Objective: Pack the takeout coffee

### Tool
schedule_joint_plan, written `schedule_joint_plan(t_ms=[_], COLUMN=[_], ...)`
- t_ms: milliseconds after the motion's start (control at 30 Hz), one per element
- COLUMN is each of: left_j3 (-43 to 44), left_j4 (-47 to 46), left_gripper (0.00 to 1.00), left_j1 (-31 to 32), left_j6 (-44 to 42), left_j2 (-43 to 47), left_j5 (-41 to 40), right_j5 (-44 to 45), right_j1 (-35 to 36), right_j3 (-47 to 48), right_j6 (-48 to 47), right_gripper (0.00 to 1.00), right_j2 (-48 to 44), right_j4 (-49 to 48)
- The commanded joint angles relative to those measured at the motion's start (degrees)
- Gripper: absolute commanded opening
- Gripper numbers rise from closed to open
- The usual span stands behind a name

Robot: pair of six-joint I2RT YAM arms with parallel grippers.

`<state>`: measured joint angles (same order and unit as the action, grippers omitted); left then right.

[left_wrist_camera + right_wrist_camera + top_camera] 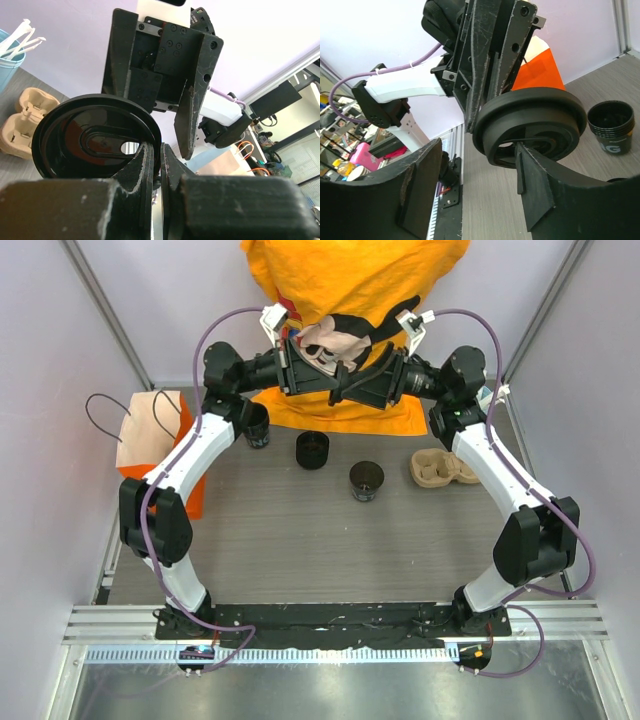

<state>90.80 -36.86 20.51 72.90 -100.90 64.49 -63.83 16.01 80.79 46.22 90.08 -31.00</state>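
High over the table's back, my left gripper (pixel 161 147) is shut on the rim of a round black lid (pixel 95 135), holding it on edge. My right gripper (pixel 475 160) faces it and stands open. One of its fingers (pixel 535 185) lies against the lid (pixel 530 120) and the other is well off to the side. In the top view both grippers, left (pixel 300 365) and right (pixel 365 375), meet in front of an orange cloth's cartoon print (pixel 335 340). The small black cup of the takeout coffee (pixel 367 480) stands open and lidless mid-table. The orange paper bag (pixel 150 435) stands at the left.
A stack of printed black cups (pixel 258 430) stands by the left arm, and a short black round stack (pixel 312 450) lies right of it. A brown cup carrier (pixel 443 468) lies at the right. A blue cup of stirrers (pixel 7 55) stands beyond it. An orange cloth hangs at the table's back.
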Motion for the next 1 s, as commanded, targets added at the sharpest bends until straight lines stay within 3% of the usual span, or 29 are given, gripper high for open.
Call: schedule_joint_plan(t_ms=[0,333,700,967], left_j3=[0.07,0.07,0.25,0.34], left_j4=[0.04,-0.49,-1.98,-2.69], left_gripper=[0.00,0.00,0.00,0.01], left_j1=[-0.03,0.14,0.49,1.02], left_j6=[-1.98,-1.36,0.13,0.83], left_j2=[0.00,-0.08,-0.52,-0.61], left_j5=[-0.07,-0.59,-0.68,-0.68], right_j5=[-1.03,-0.33,0.20,0.64], right_j1=[0.43,0.43,1.22,1.92], right_j3=[1.04,-0.73,0.24,0.77], right_j6=[4.75,8.54,8.54,7.22], right_gripper=[0.63,0.45,0.41,0.31], right_j2=[-3.16,-2.28,-0.17,0.88], right_j4=[-8.36,-14.08,-14.17,-12.50])
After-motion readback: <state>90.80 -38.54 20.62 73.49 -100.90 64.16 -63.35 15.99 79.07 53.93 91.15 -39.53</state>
